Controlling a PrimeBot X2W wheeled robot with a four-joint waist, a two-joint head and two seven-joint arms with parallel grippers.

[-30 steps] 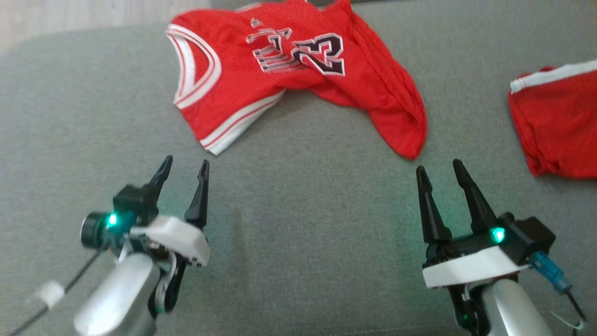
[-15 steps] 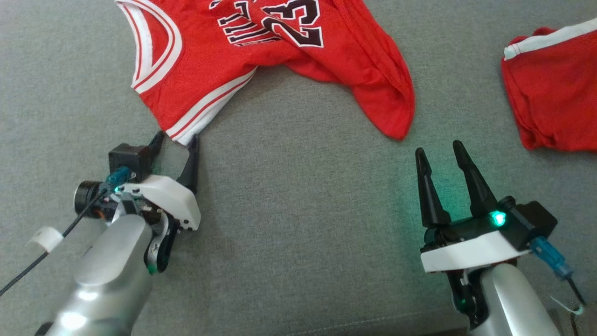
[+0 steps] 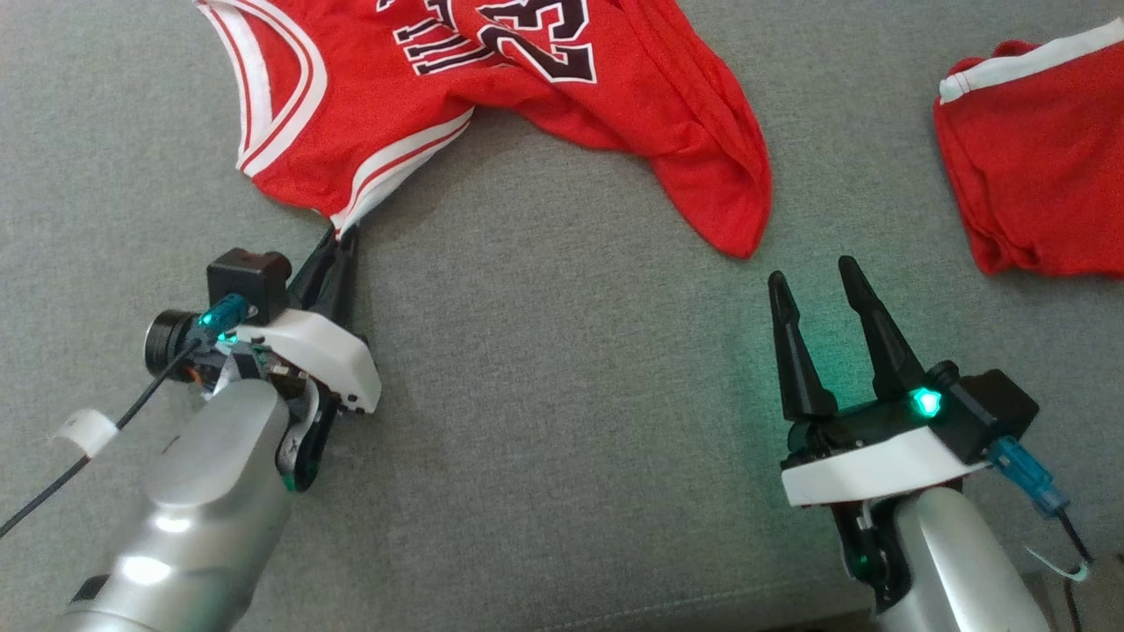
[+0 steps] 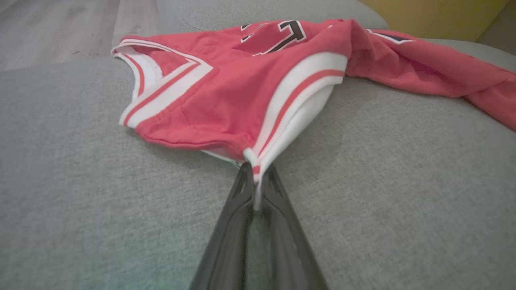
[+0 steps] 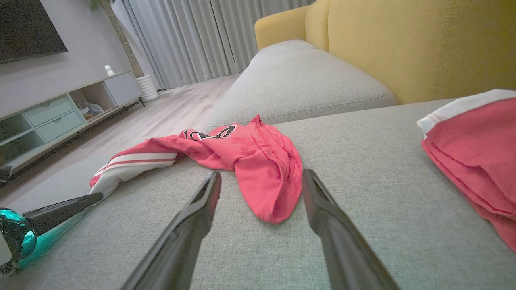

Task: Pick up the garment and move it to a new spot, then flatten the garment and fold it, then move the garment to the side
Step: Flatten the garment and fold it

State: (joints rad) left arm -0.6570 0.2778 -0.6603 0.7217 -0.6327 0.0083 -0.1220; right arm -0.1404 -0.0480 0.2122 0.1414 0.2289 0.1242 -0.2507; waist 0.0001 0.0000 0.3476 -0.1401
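Head view: red jersey (image 3: 527,114) reads "23"; letters beside it cut off, maybe "BULLS". Its white-striped corner is pinched tight in left gripper (image 3: 341,241). Nearby, right gripper (image 3: 812,274) has fingers apart, holds nothing.
Left wrist view: striped edge squeezed between fingers.
Right wrist view: jersey lies on grey sofa (image 5: 363,161), just ahead of spread fingers.

On the cushion (image 3: 562,395): jersey (image 3: 544,105) left, shorts (image 3: 1036,175) right (well apart).
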